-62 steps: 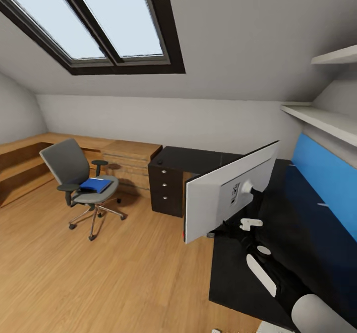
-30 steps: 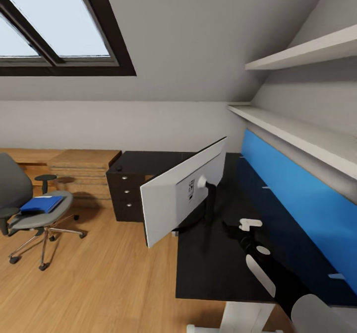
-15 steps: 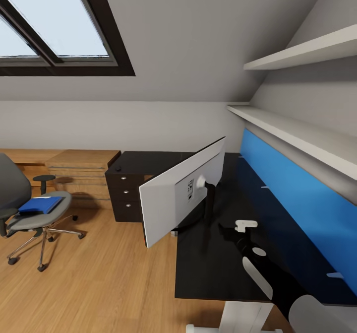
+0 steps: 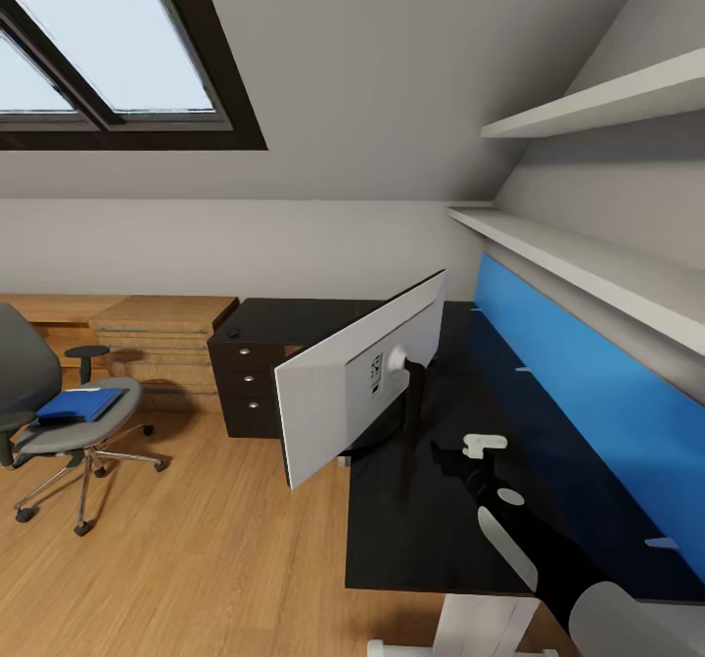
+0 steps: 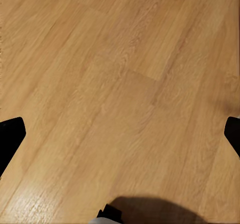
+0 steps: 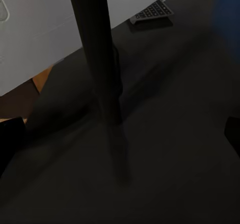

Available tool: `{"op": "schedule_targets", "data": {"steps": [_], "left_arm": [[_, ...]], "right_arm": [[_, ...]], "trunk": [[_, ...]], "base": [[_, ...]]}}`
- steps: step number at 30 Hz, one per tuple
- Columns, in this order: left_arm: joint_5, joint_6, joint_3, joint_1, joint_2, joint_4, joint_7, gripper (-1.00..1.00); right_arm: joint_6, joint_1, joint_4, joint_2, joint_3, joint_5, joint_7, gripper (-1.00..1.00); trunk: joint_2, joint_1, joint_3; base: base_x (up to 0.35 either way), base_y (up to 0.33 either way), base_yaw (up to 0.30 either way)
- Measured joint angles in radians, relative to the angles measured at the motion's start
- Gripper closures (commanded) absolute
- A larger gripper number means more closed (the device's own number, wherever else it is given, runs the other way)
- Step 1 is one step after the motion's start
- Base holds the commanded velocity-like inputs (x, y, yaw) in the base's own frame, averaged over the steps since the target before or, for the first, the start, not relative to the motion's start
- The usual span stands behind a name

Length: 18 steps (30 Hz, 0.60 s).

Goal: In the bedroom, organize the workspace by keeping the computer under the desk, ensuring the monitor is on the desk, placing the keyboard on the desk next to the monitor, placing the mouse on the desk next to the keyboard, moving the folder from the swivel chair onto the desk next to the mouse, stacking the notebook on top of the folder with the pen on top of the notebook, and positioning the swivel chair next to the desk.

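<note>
The monitor point(image 4: 338, 398) stands on the black desk point(image 4: 431, 530), near its front edge, with its pale back toward me. My right gripper point(image 4: 443, 455) hovers low over the desk just behind the monitor's stand point(image 6: 97, 58), open, with black fingertips point(image 6: 11, 134) at both picture edges and nothing held. Past the stand lies the keyboard point(image 6: 152, 11) on the desk. The swivel chair point(image 4: 59, 422) stands on the floor at the left with the blue folder point(image 4: 80, 403) on its seat. My left gripper point(image 5: 120, 134) hangs open over bare wood floor.
A blue back panel point(image 4: 587, 393) runs along the desk's right side under two white wall shelves point(image 4: 587, 256). The desk's far part has dark drawers point(image 4: 245, 383), with a small dark object point(image 4: 234, 332) on top. A light-wood dresser point(image 4: 162, 339) stands beyond.
The head view swung right two seconds ago, shifting everything left. My right gripper, then close against the monitor's stand, now sits slightly back from it. Nothing moved in the last half second.
</note>
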<state>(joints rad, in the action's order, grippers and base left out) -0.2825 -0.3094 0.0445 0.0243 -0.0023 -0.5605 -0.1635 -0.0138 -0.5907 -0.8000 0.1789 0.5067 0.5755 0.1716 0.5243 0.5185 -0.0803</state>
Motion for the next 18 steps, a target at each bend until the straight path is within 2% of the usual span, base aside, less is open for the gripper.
{"op": "schedule_targets", "data": {"steps": [4, 9, 15, 18], "left_arm": [[-0.001, -0.042, 0.001, 0.0, 0.002, -0.001, 0.0, -1.0], [-0.001, -0.055, 0.001, 0.0, 0.002, -0.001, -0.001, -1.0], [-0.001, -0.057, 0.001, 0.0, 0.002, -0.001, -0.002, -1.0], [-0.001, -0.059, 0.002, 0.0, 0.003, -0.003, 0.0, -1.0]], "right_arm": [[-0.001, 0.0, 0.001, -0.002, 0.001, 0.0, 0.001, -1.0], [-0.001, 0.0, 0.002, -0.017, 0.001, 0.0, 0.013, -1.0], [-0.001, 0.0, 0.002, -0.02, 0.001, 0.0, 0.029, -1.0], [-0.017, 0.0, 0.042, -0.02, -0.002, -0.003, 0.034, -1.0]], "trunk": [[0.0, 0.0, 0.0], [0.0, 0.0, 0.0], [0.0, 0.0, 0.0], [0.0, 0.0, 0.0]], "base": [[0.169, 0.125, 0.0], [0.192, 0.135, 0.0], [0.046, 0.027, 0.0], [0.002, 0.001, 0.0]]}}
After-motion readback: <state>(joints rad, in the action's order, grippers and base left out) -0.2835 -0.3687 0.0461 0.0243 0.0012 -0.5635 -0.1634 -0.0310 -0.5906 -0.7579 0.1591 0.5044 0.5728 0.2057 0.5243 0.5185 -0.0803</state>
